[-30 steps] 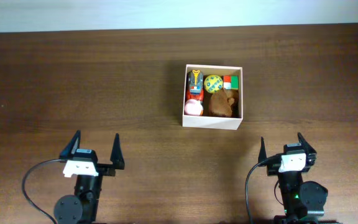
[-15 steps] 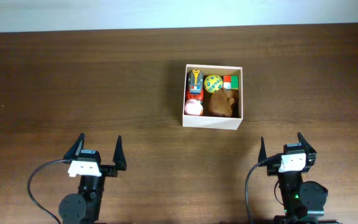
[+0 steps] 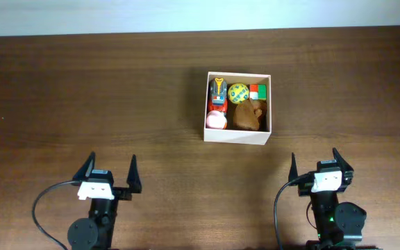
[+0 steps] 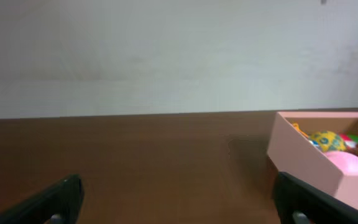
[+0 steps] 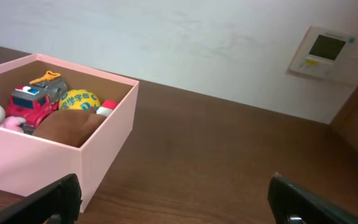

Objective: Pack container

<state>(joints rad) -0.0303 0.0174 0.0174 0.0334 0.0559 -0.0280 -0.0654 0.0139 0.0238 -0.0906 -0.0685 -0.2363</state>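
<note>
The container (image 3: 237, 136) is a small pink cardboard box with tan inner walls, right of the table's middle. Inside lie a red toy truck (image 3: 218, 92), a yellow-green ball (image 3: 238, 92), a red, white and green block (image 3: 257, 92), a pink round toy (image 3: 217, 120) and a brown plush (image 3: 248, 116). My left gripper (image 3: 110, 171) is open and empty at the front left, far from the box. My right gripper (image 3: 314, 163) is open and empty at the front right. The box also shows in the left wrist view (image 4: 309, 163) and in the right wrist view (image 5: 67, 163).
The dark wooden table (image 3: 82, 90) ends at a pale wall (image 3: 186, 14) along the back. A white wall panel (image 5: 323, 51) hangs on the wall in the right wrist view.
My left gripper has moved down a little. The right gripper and the box have not moved.
</note>
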